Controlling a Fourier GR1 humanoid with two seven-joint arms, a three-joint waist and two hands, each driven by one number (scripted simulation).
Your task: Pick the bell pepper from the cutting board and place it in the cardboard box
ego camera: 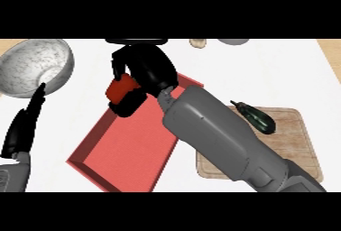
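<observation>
Across the white surface (279,72), the right grey forearm (220,135) slants up from the lower right, its black robot hand (143,67) curled round the red bell pepper (121,88), held above the far end of the red cardboard box (126,149). The cutting board (300,135) carries a dark eggplant (256,118). A speckled bowl (33,65) sits top left. The left robot hand (23,128) rests with fingers straight at the left edge.
</observation>
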